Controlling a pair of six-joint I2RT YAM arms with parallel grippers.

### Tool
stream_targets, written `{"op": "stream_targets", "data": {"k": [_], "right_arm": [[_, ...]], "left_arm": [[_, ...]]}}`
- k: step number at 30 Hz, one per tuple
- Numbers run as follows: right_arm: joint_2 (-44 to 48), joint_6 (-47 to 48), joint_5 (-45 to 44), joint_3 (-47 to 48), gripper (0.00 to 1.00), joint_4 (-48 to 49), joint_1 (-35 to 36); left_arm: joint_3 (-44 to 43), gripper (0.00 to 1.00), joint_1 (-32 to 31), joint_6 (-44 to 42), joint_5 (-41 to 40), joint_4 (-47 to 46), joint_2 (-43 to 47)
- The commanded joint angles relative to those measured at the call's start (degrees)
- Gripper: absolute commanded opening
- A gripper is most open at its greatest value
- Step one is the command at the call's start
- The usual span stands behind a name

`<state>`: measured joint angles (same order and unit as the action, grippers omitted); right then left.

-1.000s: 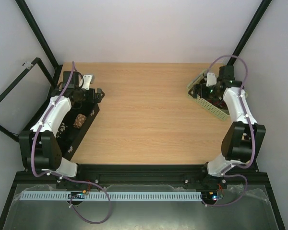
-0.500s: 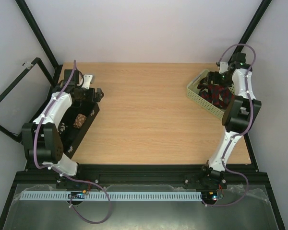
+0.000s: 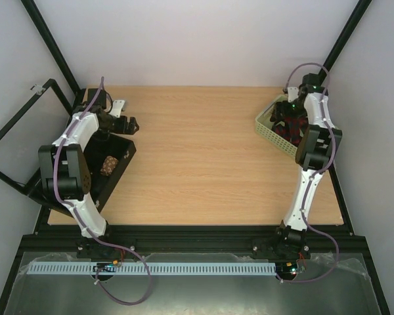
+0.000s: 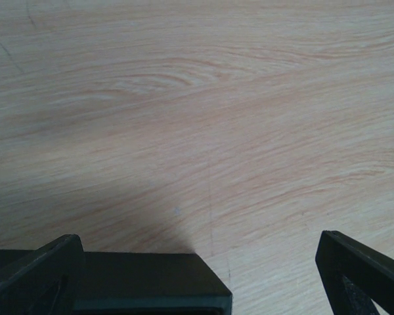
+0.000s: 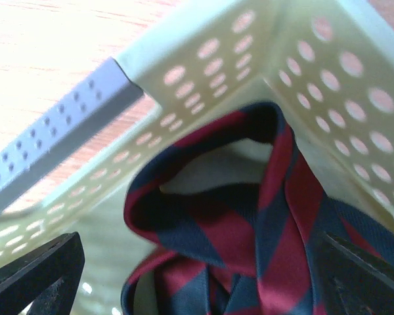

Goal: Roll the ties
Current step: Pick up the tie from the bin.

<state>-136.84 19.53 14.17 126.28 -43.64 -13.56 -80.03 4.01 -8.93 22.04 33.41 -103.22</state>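
Observation:
A dark red tie (image 5: 249,230) with navy diagonal stripes lies bunched in loops inside the pale green perforated basket (image 5: 354,98). My right gripper (image 5: 197,275) hangs just above it, open, its fingers on either side of the folds without touching. From above, that tie (image 3: 290,130) fills the basket (image 3: 266,125) at the table's far right, with the right gripper (image 3: 290,110) over its far end. My left gripper (image 3: 126,123) is open and empty over bare wood at the black box's far corner. In the left wrist view that corner (image 4: 144,282) sits low between the left gripper's (image 4: 197,275) fingers.
The black box (image 3: 111,172) stands along the table's left edge and holds a small brown patterned thing (image 3: 108,164). A black metal frame (image 3: 26,125) rises beyond the left edge. Bare wooden tabletop (image 3: 197,151) stretches between box and basket.
The right arm has stretched out farther and its gripper has shifted towards the basket's far end. The left gripper has stayed close to the box's far corner.

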Motion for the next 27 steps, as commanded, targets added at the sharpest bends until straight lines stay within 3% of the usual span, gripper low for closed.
{"op": "stream_targets", "data": {"k": [1, 5, 9, 17, 20, 27], "right_arm": [[-2.7, 2.2, -7.1, 2.1, 0.97, 4.1, 3.2], [-5.2, 3.4, -10.9, 2.5, 0.95, 5.6, 4.9], [-6.3, 2.4, -14.9, 2.6, 0.81, 6.6, 4.9], [-1.6, 1.7, -12.3, 2.5, 0.19, 5.8, 4.8], [2.2, 1.4, -12.9, 2.6, 0.02, 6.3, 4.9], [13.8, -2.6, -11.6, 3.1, 0.01, 9.6, 3.1]], "left_arm": [[-4.3, 0.99, 1.0, -1.0, 1.3, 3.7, -2.7], [-5.8, 1.0, 1.5, -1.7, 0.5, 5.0, -4.6], [-6.5, 1.0, 2.1, -2.0, 0.2, 5.6, -5.0], [-7.4, 1.0, 2.6, -2.5, 1.1, 5.7, -5.4], [-8.2, 1.0, 2.6, -2.9, 1.5, 5.7, -5.2], [-9.5, 1.0, 2.5, -3.4, 4.3, 4.9, -4.5]]}}
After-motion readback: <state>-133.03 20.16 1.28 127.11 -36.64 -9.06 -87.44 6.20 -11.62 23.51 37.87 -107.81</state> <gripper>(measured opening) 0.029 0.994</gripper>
